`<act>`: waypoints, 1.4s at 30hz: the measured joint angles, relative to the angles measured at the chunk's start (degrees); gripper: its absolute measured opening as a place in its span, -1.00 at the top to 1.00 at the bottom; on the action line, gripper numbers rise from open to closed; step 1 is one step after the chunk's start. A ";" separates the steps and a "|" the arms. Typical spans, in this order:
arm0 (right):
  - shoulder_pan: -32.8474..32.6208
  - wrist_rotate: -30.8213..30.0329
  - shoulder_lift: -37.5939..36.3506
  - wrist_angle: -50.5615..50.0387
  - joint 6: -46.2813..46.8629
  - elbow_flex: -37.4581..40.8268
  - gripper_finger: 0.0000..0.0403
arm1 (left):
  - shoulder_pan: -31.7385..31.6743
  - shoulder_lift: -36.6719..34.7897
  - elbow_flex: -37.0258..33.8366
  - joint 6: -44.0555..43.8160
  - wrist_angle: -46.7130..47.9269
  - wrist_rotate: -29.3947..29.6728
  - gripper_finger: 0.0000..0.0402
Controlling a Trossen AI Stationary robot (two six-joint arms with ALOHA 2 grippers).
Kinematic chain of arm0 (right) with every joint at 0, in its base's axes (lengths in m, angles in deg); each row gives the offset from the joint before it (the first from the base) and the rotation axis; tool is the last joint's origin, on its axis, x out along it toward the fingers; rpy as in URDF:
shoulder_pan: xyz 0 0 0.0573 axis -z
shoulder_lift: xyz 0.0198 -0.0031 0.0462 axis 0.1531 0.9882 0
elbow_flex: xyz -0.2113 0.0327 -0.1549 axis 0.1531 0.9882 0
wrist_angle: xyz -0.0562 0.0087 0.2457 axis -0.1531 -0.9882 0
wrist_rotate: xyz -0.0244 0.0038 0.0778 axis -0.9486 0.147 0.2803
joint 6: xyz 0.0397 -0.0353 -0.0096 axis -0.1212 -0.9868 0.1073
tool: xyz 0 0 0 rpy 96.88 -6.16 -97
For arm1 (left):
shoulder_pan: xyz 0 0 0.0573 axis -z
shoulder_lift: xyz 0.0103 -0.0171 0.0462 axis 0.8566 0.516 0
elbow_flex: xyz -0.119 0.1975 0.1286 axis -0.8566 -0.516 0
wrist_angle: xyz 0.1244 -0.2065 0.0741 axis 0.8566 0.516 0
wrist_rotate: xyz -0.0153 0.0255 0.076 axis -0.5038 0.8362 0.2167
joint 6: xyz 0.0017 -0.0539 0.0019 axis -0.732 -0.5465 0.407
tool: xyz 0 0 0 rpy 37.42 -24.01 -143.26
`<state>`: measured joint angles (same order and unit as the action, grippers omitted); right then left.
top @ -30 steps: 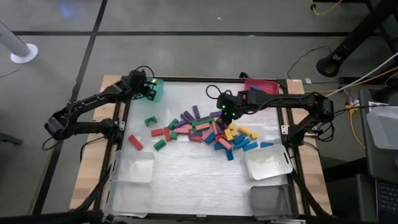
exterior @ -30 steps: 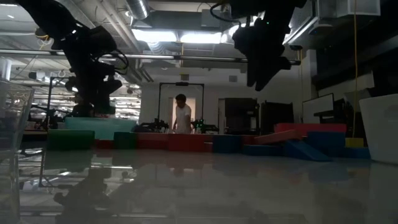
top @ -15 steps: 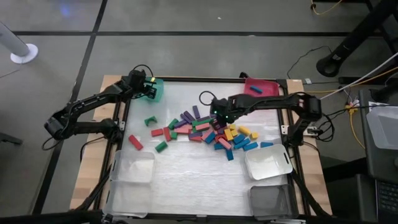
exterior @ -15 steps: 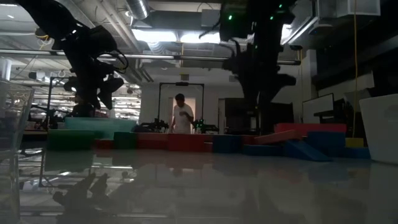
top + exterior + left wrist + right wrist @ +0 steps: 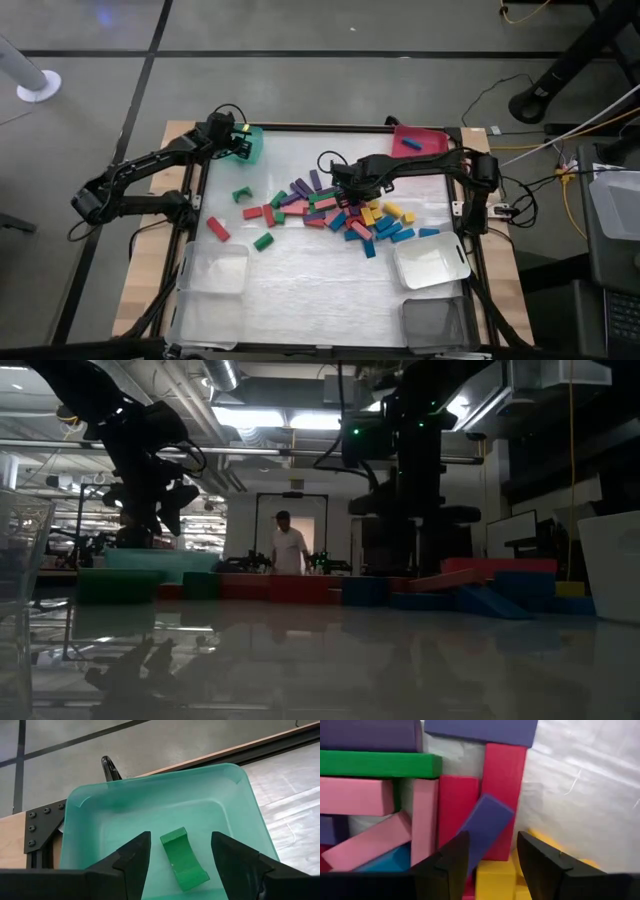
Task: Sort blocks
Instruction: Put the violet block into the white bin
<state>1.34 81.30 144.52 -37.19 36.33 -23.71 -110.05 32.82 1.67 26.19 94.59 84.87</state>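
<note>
The blocks (image 5: 345, 212) lie in a mixed pile of red, pink, green, blue, purple and yellow at the table's middle, with a few strays to its left. My right gripper (image 5: 342, 185) is low over the pile's far side and open. In the right wrist view its fingers (image 5: 490, 847) stand on either side of a tilted purple block (image 5: 485, 827) that leans on red ones. My left gripper (image 5: 238, 142) hangs open above the green bin (image 5: 254, 145) at the far left corner. A green arch block (image 5: 182, 860) lies on the bin's floor.
A red bin (image 5: 418, 140) at the far right holds a blue block. Three clear bins (image 5: 215, 270) (image 5: 430, 262) and a grey bin (image 5: 435, 320) stand in the table's near half. Stray blocks include a green arch (image 5: 241, 194) and a red bar (image 5: 217, 229). A person (image 5: 288, 550) stands in the room behind.
My right gripper has come down onto the far side of the pile. In the low view my left gripper's fingers have spread apart above the green bin.
</note>
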 joint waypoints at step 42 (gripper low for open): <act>-0.04 -1.12 0.07 1.81 15.53 0.00 0.17 | 0.00 0.00 0.00 0.00 -0.01 -0.01 0.02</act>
<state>1.30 80.18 144.59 -35.38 51.86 -23.71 -110.05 32.82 1.67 26.19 94.58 84.86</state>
